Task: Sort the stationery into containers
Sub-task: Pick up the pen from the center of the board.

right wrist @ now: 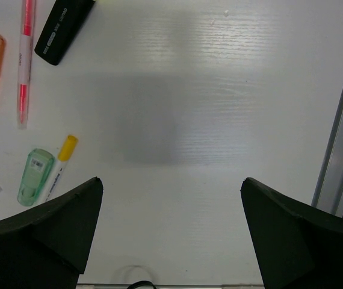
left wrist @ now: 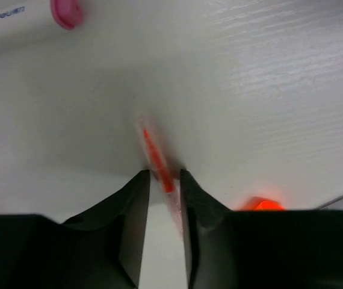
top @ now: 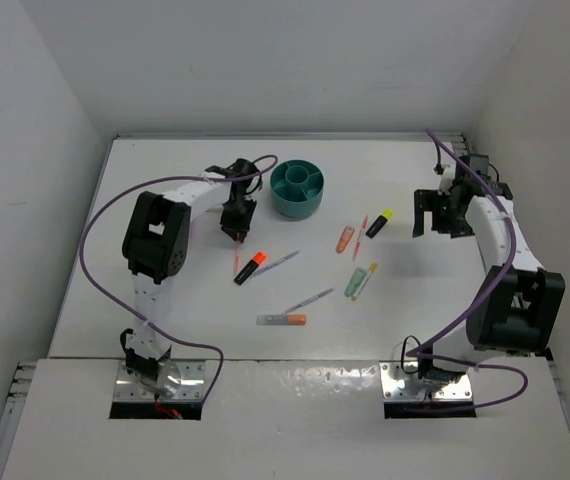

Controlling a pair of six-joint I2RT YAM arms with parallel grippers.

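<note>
The teal organiser cup (top: pixel 296 188) stands at the back centre. My left gripper (top: pixel 235 234) is down at the table just left of the cup. In the left wrist view the left gripper (left wrist: pixel 164 173) has its jaws closed in narrowly on a thin orange pen (left wrist: pixel 154 150), which lies against the right finger. The pen (top: pixel 236 262) points toward the near edge. My right gripper (top: pixel 433 222) is open and empty over bare table, right of the black-yellow marker (top: pixel 379 222). In its wrist view the right gripper (right wrist: pixel 171 180) has its jaws wide apart.
A black-orange marker (top: pixel 250 267) and a grey pen (top: pixel 277 263) lie beside the left gripper. Mid-table lie an orange stubby marker (top: pixel 345 239), a pink pen (top: pixel 361 236), a green marker (top: pixel 355 281), another grey pen (top: pixel 310 300) and a white-orange marker (top: pixel 282 320). A pink-capped marker (left wrist: pixel 63 12) lies nearby.
</note>
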